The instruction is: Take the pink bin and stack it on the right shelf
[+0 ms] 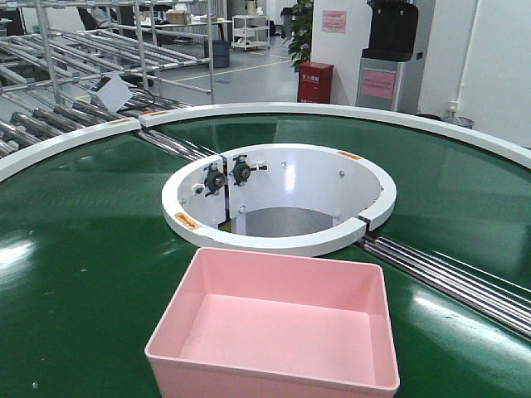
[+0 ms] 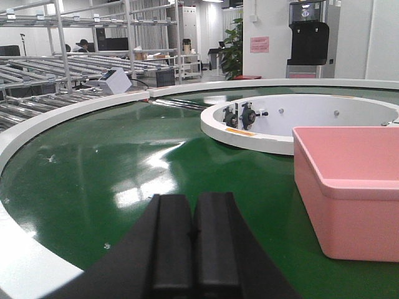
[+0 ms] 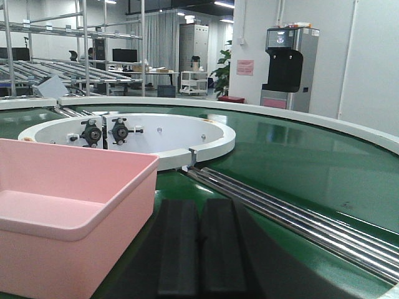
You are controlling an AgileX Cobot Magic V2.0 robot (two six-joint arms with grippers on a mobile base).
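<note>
Left tool (image 2: 193,208) and right tool (image 3: 199,212) flank pink bin (image 1: 274,323).

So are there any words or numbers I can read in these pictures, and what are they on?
Nothing is sharp enough to quote.
red box: white characters, too blurred to read.
wall poster: pink, print too small.
notice on the machine: blurred.
sticker on the white ring: orange, too small.
pink bin: no writing shows.
</note>
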